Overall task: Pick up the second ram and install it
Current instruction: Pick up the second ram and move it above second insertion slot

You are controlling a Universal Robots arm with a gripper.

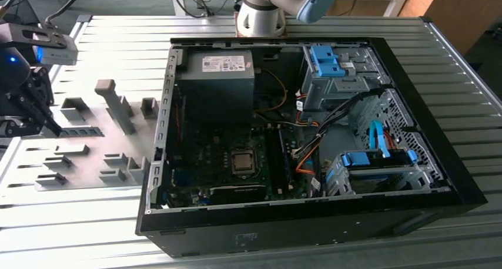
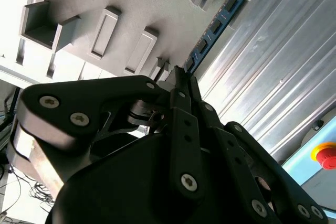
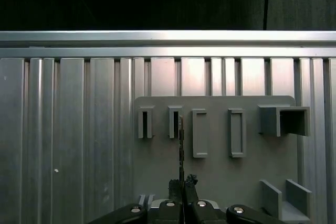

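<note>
Second ram [image 2: 215, 24], a long, thin, flat blue board with dark chips, is held at one end by the black metal gripper [image 2: 178, 73]. The gripper's two fingers are pinched tight on it. In the first wrist view the board [image 3: 181, 145] shows edge-on as a thin dark line. It runs from the gripper [image 3: 182, 182] out over the flat grey plastic holder plate [image 3: 220, 177]. I cannot tell if it touches the plate.

In the exterior view the gripper [image 1: 51, 127] hangs over the plate [image 1: 86, 190] at that view's left, with the board [image 1: 82, 131] just beside it. The plate has little grey blocks and slots on it.

The plate lies on a big silver metal table with long ribs [image 1: 79, 234]. A big black computer case with its side off [image 1: 274, 236] lies on the table too, well apart from the gripper. Inside it are a green board, coloured wires and light-blue clips.

The arm's silver base [image 1: 263, 16] stands at the far side of the table. A round red button [image 2: 326, 156] shows past the table's edge. The room behind the table looks dark in the first wrist view.
</note>
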